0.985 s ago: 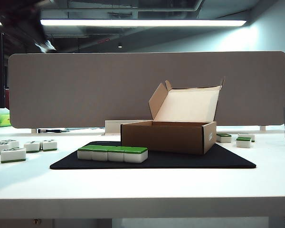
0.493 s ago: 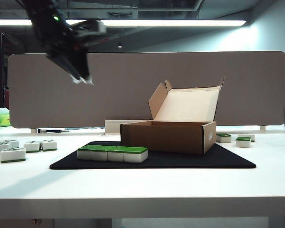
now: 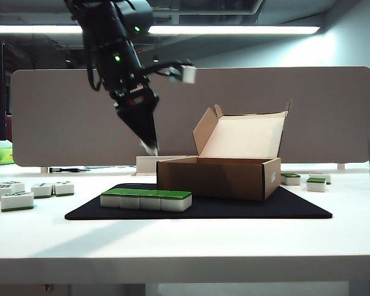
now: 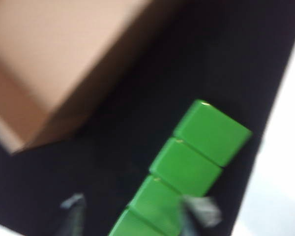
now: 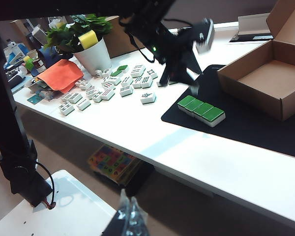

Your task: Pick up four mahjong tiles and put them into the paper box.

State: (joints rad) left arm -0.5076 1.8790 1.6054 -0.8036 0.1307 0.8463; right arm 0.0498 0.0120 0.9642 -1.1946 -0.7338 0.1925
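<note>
On the paper box (image 3: 219, 178), an unreadable white label (image 3: 273, 176)

Glossy green-topped mahjong tiles (image 3: 146, 199), matt corrugated cardboard paper box (image 3: 217, 177), matt black mat (image 3: 296, 208)

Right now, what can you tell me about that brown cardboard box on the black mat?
The paper box is a shallow, rectangular box of brown corrugated cardboard, paler inside, and looks empty. Its hinged flap lid stands open at the back, tilted upward, with small side tabs. A small white label sits on one short side. It rests flat on the black mat, just behind the row of four green-topped mahjong tiles, apart from them. Nothing else touches it; the left gripper hangs above the mat beside it.
</note>
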